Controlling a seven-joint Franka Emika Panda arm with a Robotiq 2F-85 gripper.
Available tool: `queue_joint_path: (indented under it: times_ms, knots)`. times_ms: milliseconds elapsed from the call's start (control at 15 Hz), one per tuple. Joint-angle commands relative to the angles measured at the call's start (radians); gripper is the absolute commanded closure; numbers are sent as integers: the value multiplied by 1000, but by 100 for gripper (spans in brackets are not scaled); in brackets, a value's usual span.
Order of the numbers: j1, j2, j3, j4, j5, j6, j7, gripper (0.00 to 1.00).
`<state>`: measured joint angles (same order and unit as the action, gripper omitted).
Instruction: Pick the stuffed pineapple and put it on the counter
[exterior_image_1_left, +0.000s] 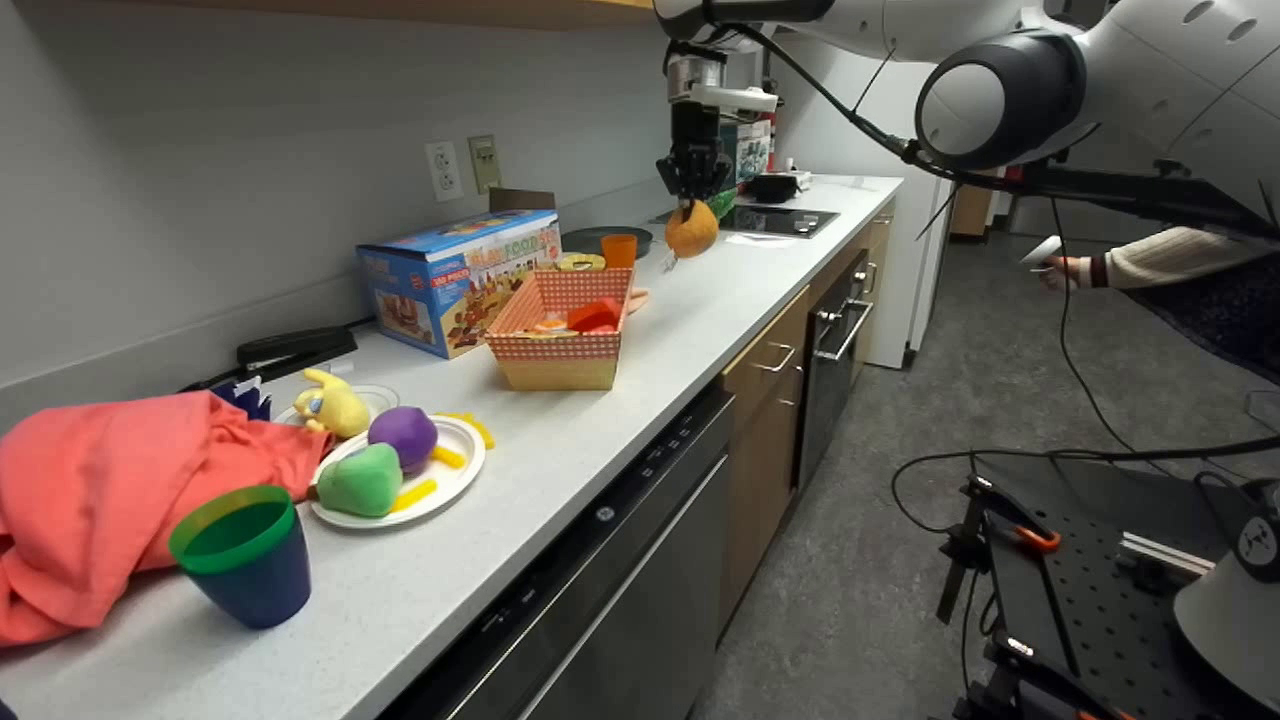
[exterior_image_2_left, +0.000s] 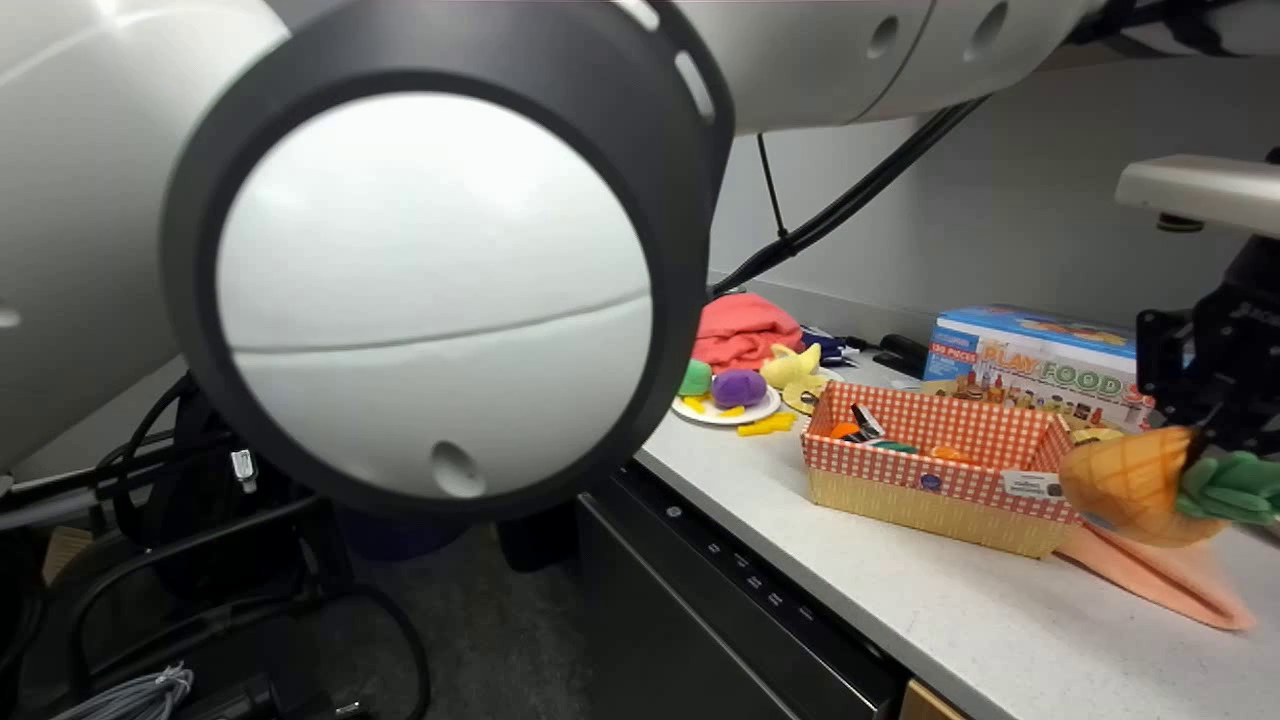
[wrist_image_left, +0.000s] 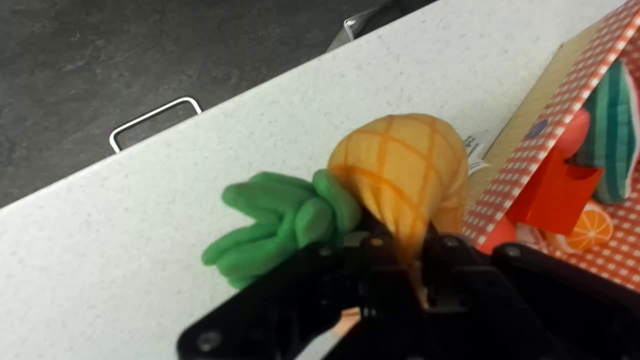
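Note:
The stuffed pineapple (exterior_image_1_left: 692, 232) is an orange-yellow plush with a green leafy tuft. It also shows in an exterior view (exterior_image_2_left: 1128, 487) and in the wrist view (wrist_image_left: 407, 155). My gripper (exterior_image_1_left: 690, 206) points down and is shut on it; its fingers pinch the orange fabric near the tuft in the wrist view (wrist_image_left: 407, 247). The pineapple hangs tilted, with its tuft to the side. It appears to be above the pale counter (exterior_image_1_left: 560, 440), just beyond the end of the checkered basket. The counter also shows below it in the wrist view (wrist_image_left: 150, 225).
The red-checkered basket (exterior_image_2_left: 930, 505) with toy food stands close beside the pineapple. A play-food box (exterior_image_1_left: 480, 280), orange cup (exterior_image_1_left: 619, 252) and peach cloth (exterior_image_2_left: 1160, 575) are near. A plate (exterior_image_1_left: 465, 470) of toys, a green-rimmed cup (exterior_image_1_left: 250, 570) and coral cloth (exterior_image_1_left: 120, 480) lie farther along.

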<state>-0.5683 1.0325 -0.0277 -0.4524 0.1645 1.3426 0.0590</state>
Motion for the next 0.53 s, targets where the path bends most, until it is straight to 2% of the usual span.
queue_joint_path:
  times_ms: [0, 467]
  knots:
    - [22, 5, -46, 4, -58, 82, 22, 96]
    - [17, 27, -56, 8, -83, 82, 0, 96]
